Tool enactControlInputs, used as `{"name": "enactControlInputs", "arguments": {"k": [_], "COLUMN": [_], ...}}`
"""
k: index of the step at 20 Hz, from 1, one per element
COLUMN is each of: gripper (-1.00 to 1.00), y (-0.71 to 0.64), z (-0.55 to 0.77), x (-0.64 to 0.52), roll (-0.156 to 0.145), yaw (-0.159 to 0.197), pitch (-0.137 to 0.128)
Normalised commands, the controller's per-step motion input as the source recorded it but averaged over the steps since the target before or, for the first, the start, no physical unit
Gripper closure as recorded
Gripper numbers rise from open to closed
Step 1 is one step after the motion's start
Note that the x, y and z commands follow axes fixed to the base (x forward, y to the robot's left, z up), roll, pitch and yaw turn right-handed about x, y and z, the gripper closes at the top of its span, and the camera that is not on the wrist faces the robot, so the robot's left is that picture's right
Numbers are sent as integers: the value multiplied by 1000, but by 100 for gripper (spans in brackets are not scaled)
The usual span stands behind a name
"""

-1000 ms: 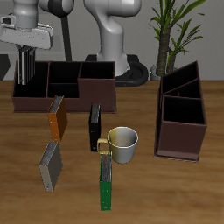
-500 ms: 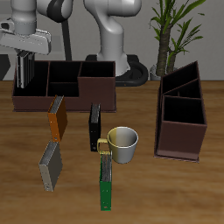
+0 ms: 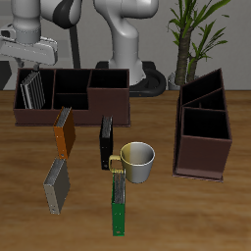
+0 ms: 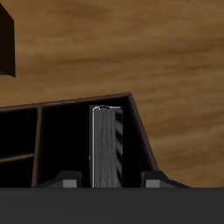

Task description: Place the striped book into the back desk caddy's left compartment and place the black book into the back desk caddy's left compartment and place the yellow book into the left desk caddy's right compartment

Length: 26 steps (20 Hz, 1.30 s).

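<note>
Striped book leans tilted inside the end compartment of the back caddy, also seen from the wrist; gripper above it at 12 o'clock, clear of the book, jaws parted and holding nothing; black book upright on the surface, white cup at its 4 o'clock; left caddy well apart at 3 o'clock.

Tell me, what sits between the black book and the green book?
In the exterior view, a white cup sits between the black book and green book, slightly aside.
</note>
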Motion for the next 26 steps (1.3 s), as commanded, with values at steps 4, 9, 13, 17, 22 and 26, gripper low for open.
{"name": "enactControlInputs", "arguments": {"k": [4, 9, 13, 17, 22, 26], "gripper": [-100, -100, -100, -100, -100, -100], "y": [-30, 26, 272, 393, 423, 389], "z": [154, 142, 169, 123, 197, 246], "x": [-12, 106, 279, 384, 381, 459], "roll": [-14, -2, 3, 4, -18, -14], "yaw": [7, 13, 41, 3, 12, 7], "pitch": [-22, -26, -26, -16, -35, -18]}}
